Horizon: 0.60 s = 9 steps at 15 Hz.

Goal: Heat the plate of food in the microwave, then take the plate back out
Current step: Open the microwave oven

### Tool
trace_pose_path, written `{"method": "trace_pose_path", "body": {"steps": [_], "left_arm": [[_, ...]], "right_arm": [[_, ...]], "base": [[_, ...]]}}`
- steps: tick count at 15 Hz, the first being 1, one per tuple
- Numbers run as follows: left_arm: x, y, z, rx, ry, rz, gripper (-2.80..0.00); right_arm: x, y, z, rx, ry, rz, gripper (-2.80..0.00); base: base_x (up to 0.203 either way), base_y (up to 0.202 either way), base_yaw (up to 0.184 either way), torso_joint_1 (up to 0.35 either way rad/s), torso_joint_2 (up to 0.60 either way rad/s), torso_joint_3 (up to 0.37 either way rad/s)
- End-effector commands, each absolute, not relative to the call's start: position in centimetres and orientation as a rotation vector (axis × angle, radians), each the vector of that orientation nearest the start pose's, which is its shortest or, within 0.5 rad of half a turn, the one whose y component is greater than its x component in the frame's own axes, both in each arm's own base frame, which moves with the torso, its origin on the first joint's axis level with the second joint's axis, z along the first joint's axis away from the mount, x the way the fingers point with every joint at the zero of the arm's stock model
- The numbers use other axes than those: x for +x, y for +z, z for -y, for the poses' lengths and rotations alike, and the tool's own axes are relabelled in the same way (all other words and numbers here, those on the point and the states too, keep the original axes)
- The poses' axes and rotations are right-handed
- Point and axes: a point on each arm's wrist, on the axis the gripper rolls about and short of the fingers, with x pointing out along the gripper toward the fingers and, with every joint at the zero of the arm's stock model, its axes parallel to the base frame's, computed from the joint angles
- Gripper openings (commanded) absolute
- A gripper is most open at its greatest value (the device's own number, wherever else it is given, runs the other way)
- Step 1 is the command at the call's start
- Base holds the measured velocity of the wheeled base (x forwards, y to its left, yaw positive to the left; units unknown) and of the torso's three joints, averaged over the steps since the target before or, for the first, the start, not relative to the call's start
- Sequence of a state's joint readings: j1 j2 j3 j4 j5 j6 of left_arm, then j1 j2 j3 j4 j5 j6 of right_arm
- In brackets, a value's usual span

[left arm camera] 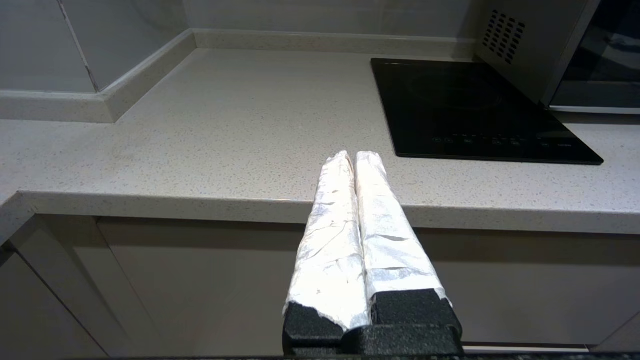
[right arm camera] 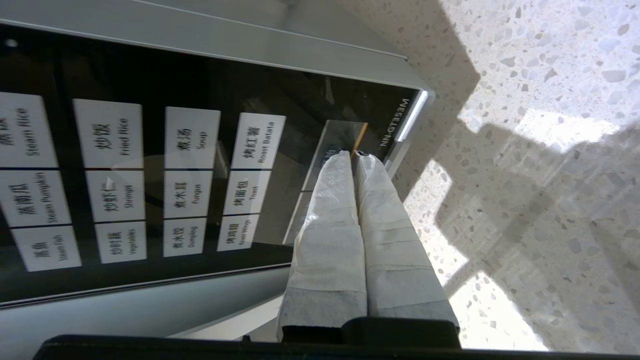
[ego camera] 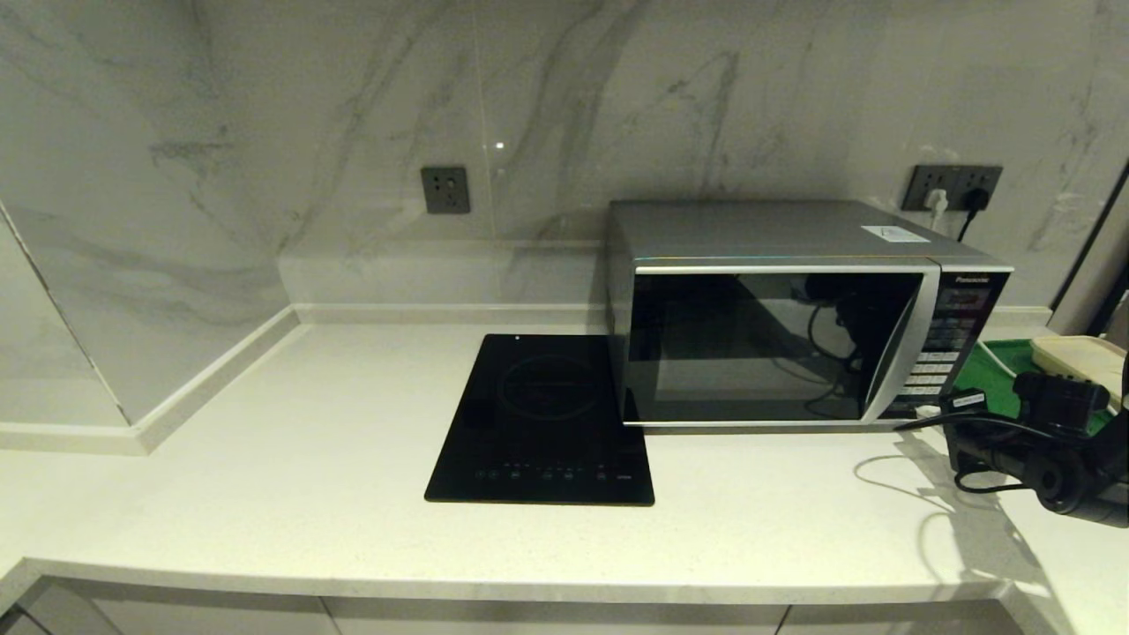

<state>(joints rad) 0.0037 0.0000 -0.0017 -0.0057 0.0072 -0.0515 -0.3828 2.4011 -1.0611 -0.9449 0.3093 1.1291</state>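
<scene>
The microwave (ego camera: 776, 344) stands on the counter with its dark glass door closed; its side also shows in the left wrist view (left arm camera: 505, 45). The plate of food is not visible in any view. My right gripper (right arm camera: 354, 154) is shut, with nothing held. Its fingertips (ego camera: 926, 411) sit at the bottom of the black keypad panel (right arm camera: 150, 175), against a long pale bar-shaped button (right arm camera: 340, 132). Whether they press it I cannot tell. My left gripper (left arm camera: 355, 155) is shut and empty, raised above counter height near the counter's front edge, out of the head view.
A flat black induction cooktop (ego camera: 542, 419) lies just left of the microwave. A green tray (ego camera: 992, 375) and a cream tray (ego camera: 1080, 357) sit right of the microwave, behind my right arm. A marble wall closes the back and left.
</scene>
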Motion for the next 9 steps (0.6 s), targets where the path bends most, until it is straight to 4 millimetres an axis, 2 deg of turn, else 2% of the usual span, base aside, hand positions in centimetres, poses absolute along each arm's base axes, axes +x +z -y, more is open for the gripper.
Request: {"method": "trace_pose_path", "body": {"steps": [1,4,6,8,9], "left_arm": [[-2.3,7.6,0.0,-0.052,0.012,0.01,-2.8],[-2.3,7.6,0.0,-0.052,0.012,0.009,-2.8],[-2.3,7.7,0.0,-0.052,0.012,0.008,-2.8],[-2.3,7.7,0.0,-0.052,0.011,0.008,-2.8],[-2.3,7.7,0.0,-0.052,0.011,0.008,-2.8]], "right_arm": [[39.9,1.1,15.3,1.254,-0.275,-0.292,-2.8],[38.6,0.5,14.8,1.259,-0.303,-0.336,-2.8],[36.7,0.3,14.1,1.242,-0.317,-0.377,-2.8],[34.4,0.9,13.2,1.202,-0.301,-0.369,-2.8],[33.2,1.8,12.7,1.17,-0.281,-0.347,-2.8]], "base": [[0.0,0.0,0.0,0.0,0.0,0.0],[0.0,0.0,0.0,0.0,0.0,0.0],[0.0,0.0,0.0,0.0,0.0,0.0],[0.0,0.0,0.0,0.0,0.0,0.0],[0.0,0.0,0.0,0.0,0.0,0.0]]}}
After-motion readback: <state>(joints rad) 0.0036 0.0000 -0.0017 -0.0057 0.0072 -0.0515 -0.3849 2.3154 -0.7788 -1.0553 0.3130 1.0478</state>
